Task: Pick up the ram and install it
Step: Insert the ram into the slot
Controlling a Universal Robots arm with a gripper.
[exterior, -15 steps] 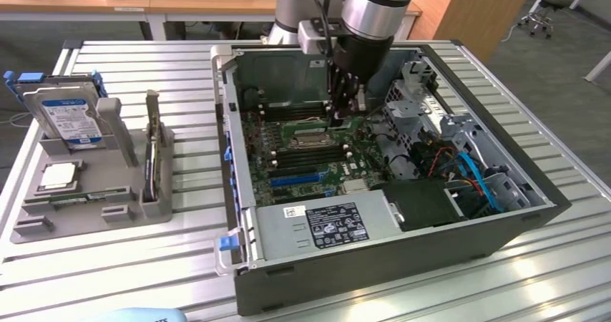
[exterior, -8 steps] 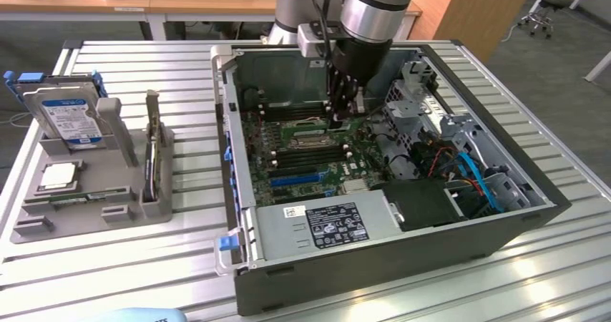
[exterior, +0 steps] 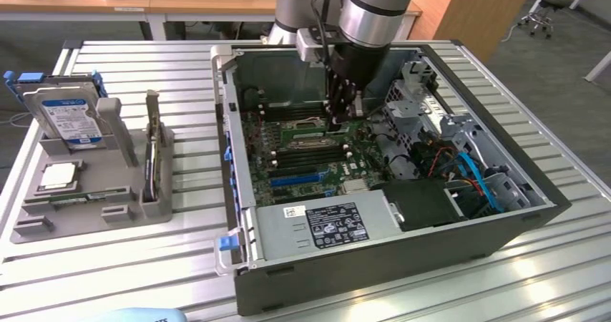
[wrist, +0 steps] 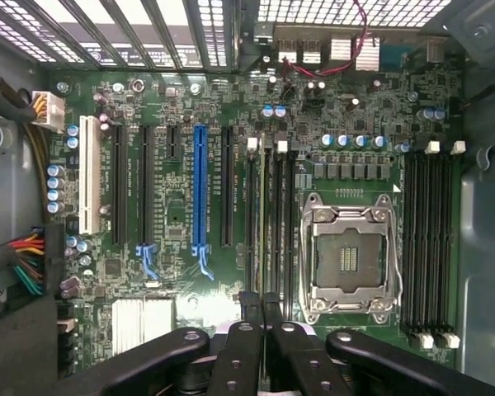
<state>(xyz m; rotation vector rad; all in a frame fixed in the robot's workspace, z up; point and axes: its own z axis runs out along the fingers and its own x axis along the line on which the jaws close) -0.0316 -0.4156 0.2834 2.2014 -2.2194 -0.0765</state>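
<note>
One thin ram [wrist: 261, 223] was pinched in the claw [wrist: 261, 304]. It looked light, stiff and easy to break, best held by its edges.

No text or number can be read.

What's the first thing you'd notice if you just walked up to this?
The open computer case in the middle of the metal table, with the robot's claw low over its green motherboard. On the exterior view's left, a hard drive with a blue label stands in a grey holder.
</note>
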